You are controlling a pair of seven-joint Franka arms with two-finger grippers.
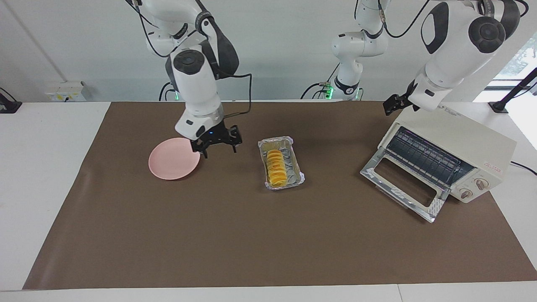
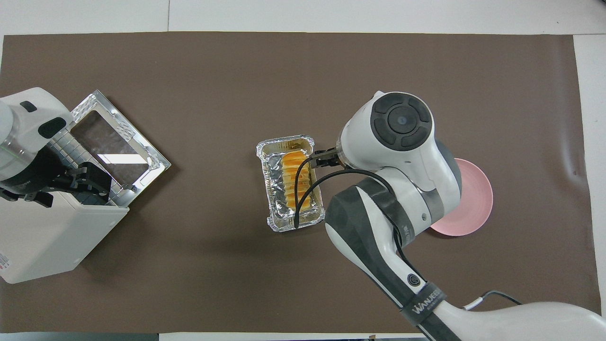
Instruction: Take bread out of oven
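Bread [image 1: 276, 167] lies lengthwise in a foil tray [image 1: 296, 175] at mid-table, outside the oven [image 1: 453, 147], on the brown mat [image 1: 251, 235]. The tray rests flat between the plate [image 1: 170, 161] and the oven, apart from both.

Oven sits at the left arm's end of the table, turned at an angle. Its door [image 1: 402, 184] is dropped fully open onto the mat, and the wire rack [image 1: 423, 155] inside shows bare. 2 knobs [image 1: 474, 188] are on the front panel.

Right arm: bent sharply at the elbow, with the wrist pointing down. Right gripper [image 1: 218, 147] hangs low over the mat between the plate's edge and the tray, touching neither. Its jaws stand apart and hold nothing. In the overhead view the arm's wrist housing covers part of the plate [image 2: 478, 199], and the fingertips [image 2: 318, 158] show just beside the tray's rim [image 2: 284, 142].

Left arm: raised, with the forearm angled down toward the oven. Left gripper [image 1: 396, 104] is over the oven's top edge, at the corner nearer the robots. Its jaws stand apart and empty. In the overhead view the left gripper [image 2: 75, 179] sits above the oven's front edge.
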